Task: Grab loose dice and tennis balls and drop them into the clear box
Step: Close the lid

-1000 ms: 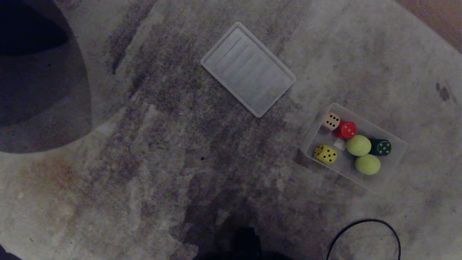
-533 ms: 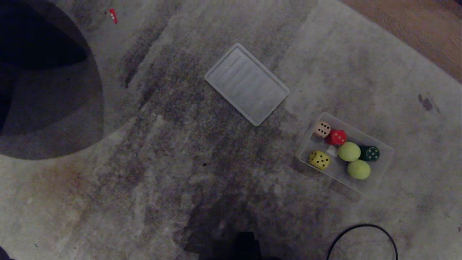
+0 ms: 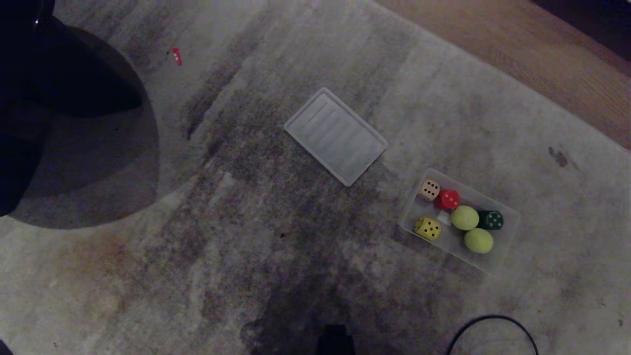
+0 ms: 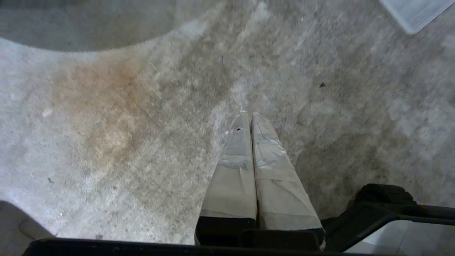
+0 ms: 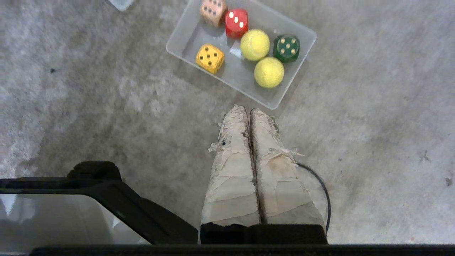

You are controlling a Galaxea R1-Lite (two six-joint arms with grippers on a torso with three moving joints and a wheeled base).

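A pale grey carpet [image 3: 276, 276] with dark worn patches covers the floor, and a strip of wooden floor [image 3: 542, 59] shows at the far right corner. At the far left lies a big dark round shape [image 3: 59, 123], too dim to identify, and near it a tiny red piece [image 3: 176, 55] lies on the carpet. Near the middle rests a flat ribbed translucent plastic lid [image 3: 336, 136], turned at an angle. To the right of it, a little apart, stands the shallow clear plastic box [image 3: 508, 222]. Inside are the cream die [image 3: 429, 189], the red die [image 3: 448, 199], the yellow die [image 3: 427, 228], two yellow-green tennis balls [image 3: 465, 217] and a dark green die [image 3: 491, 220]. No dice or balls lie loose on the carpet. A black cable [image 3: 493, 333] curves at the near right edge.

The left hand [image 4: 249, 115] hangs over bare carpet, its taped fingers pressed together and empty. The right hand [image 5: 246, 109] hangs just short of the box, also pressed together, holding nothing.
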